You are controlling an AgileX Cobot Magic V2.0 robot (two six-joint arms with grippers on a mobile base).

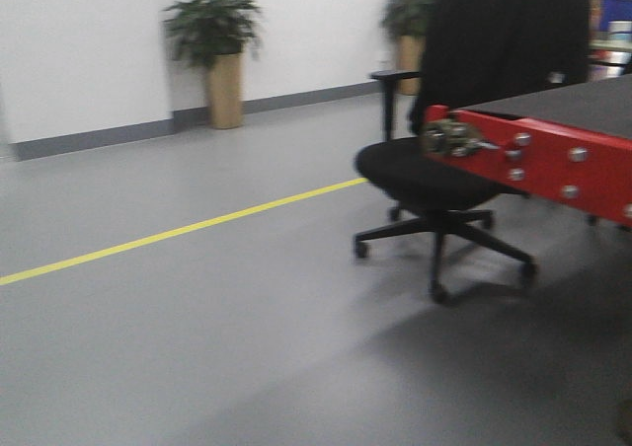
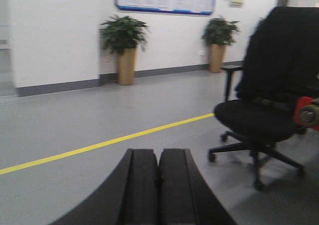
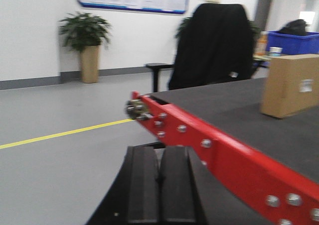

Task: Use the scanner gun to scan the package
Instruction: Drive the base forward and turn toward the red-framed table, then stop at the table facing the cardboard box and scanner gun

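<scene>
A brown cardboard package [image 3: 289, 84] with a white label stands on the dark belt of a red-framed conveyor [image 3: 219, 148], far right in the right wrist view. No scanner gun shows in any view. My left gripper [image 2: 159, 158] is shut and empty, held above the grey floor. My right gripper [image 3: 159, 155] is shut and empty, just left of the conveyor's red side rail. Neither gripper shows in the front view.
A black office chair [image 1: 464, 120] draped with a dark jacket stands beside the conveyor end [image 1: 553, 155]. A yellow floor line [image 1: 178, 232] crosses the grey floor. Two potted plants [image 1: 217, 51] stand by the white wall. A blue bin [image 3: 294, 41] sits behind the package.
</scene>
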